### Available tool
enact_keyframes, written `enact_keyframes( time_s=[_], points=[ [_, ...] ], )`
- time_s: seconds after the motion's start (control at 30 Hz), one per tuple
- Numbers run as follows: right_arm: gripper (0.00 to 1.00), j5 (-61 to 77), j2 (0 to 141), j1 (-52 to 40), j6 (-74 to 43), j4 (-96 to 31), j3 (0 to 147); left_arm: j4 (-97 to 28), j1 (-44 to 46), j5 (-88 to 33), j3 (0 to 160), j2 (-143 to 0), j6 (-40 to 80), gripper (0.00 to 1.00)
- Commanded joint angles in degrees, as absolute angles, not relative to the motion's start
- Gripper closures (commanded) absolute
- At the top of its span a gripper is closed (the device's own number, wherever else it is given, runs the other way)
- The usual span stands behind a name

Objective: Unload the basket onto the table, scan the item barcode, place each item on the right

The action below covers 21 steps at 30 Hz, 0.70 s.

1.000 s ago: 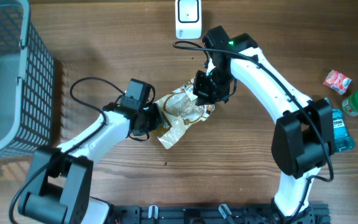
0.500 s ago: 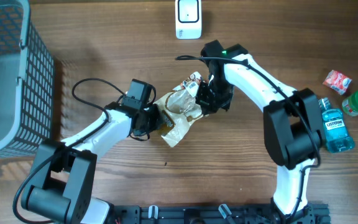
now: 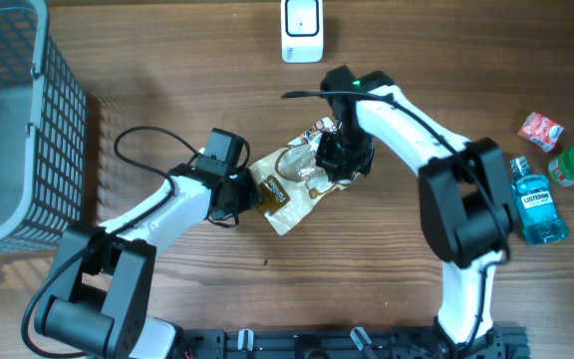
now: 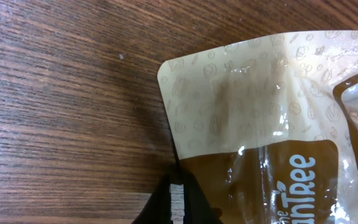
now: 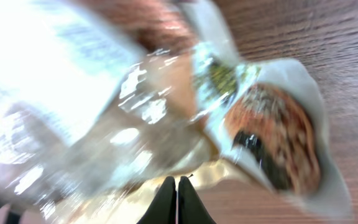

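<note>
Pouch point(image 3: 292, 185) twisted, brown label point(image 3: 275, 192) now showing

The pouch point(image 4: 229, 106) is cream and brown, faintly patterned; the table point(image 4: 55, 93) brown woodgrain.

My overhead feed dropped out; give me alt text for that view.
Both arms hold a crinkled snack bag between them at centre: left gripper shut on its left end, right gripper on its right. A white scanner lies beyond; basket far left, mouthwash bottle far right.

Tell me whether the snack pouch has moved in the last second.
Yes. The snack pouch has turned a little, and its upper end is now slightly farther from the white scanner.
</note>
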State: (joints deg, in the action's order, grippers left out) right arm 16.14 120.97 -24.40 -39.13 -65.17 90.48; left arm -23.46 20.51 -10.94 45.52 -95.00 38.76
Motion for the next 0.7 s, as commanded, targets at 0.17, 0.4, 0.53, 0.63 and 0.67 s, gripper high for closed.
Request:
enact_keyframes(
  time_s=[0.17,0.4,0.53,0.63,0.67],
  points=[
    [0.95,27.07,118.65,-24.97,-36.62,-58.78,91.39,-22.65,20.49,-9.8,43.42,-95.81,39.55,0.96],
    [0.95,25.96,126.72,-26.61,-39.64,-54.59,91.39,-22.68,20.49,-9.8,43.42,-95.81,39.75,0.96],
    [0.95,23.55,130.76,-27.03,-40.73,-55.31,91.39,-22.81,20.49,-9.78,43.42,-95.81,39.72,0.96],
    [0.95,23.44,131.92,-27.4,-40.66,-56.21,91.37,-22.81,20.49,-9.85,43.64,-95.39,39.72,0.96],
    [0.95,23.29,131.9,-27.51,-40.6,-56.31,91.39,-23.46,20.49,-9.85,44.07,-94.72,39.72,0.96]
  ],
)
